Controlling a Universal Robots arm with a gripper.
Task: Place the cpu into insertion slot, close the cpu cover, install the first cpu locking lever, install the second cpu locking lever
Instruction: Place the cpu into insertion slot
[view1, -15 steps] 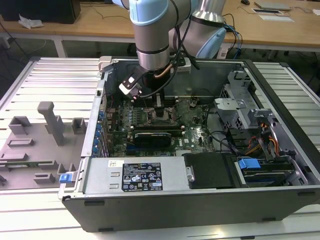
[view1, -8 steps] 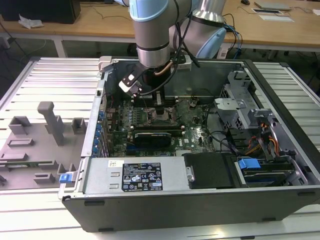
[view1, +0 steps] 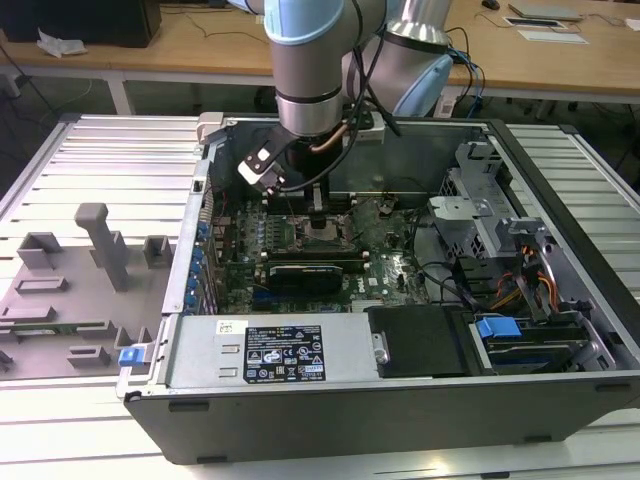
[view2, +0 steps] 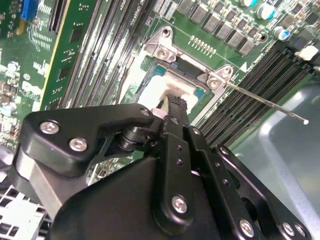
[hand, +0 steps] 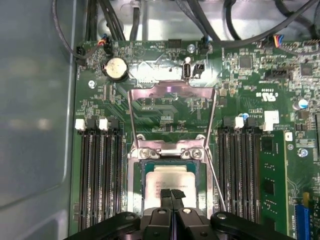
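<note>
Gripper (hand: 171, 193), pinched narrow and empty, sits over the cpu (hand: 170, 175), seemingly seated in the insertion slot (hand: 142, 175); cpu cover (hand: 170, 91) not yet closed.

furniture: pale wooden desks (view1: 200, 45) behind (crumpled paper (view1: 60, 43) on one) | surface: ribbed grey worktable (view1: 110, 150) | light: even

The flat, square, silvery-grey cpu (hand: 171, 179) lies level in the black-framed square insertion slot (hand: 140, 185) near the middle of the green circuit board (hand: 235, 95), with the thin, windowed, silvery sheet-metal cpu cover (hand: 170, 91) swung open on its hinge.
</note>
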